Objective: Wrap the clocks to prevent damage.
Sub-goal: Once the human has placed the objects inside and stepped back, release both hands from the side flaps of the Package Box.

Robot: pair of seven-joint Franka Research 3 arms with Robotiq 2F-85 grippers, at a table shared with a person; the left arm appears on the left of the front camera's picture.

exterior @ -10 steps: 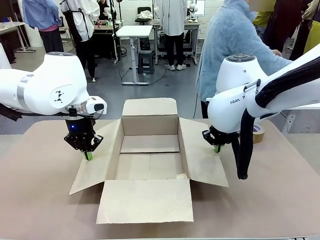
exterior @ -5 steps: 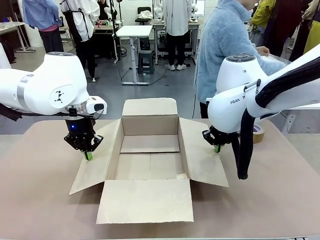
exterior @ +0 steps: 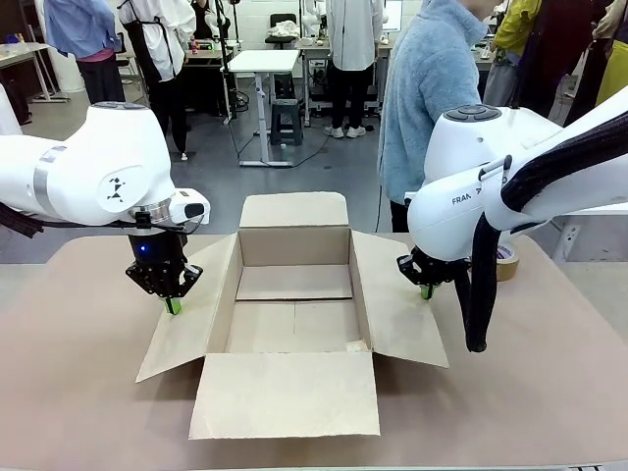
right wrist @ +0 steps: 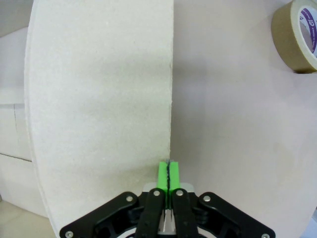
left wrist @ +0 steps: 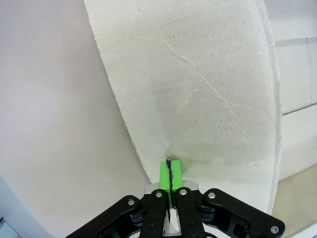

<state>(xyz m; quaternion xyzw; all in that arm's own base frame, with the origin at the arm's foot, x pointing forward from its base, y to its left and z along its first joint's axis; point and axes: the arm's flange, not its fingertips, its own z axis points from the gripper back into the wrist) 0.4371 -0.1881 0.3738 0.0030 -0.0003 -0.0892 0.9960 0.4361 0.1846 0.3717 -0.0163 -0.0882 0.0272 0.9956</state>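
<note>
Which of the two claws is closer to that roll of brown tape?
Right. The right gripper is near the tape roll; the left gripper is across the cardboard box from it.

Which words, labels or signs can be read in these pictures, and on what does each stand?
"FRA": on the right arm; the rest of the word is hidden.
Purple print inside the tape roll: too blurred to read.
Black mark on the left arm: a symbol, no letters.
Cardboard box: no print.
</note>
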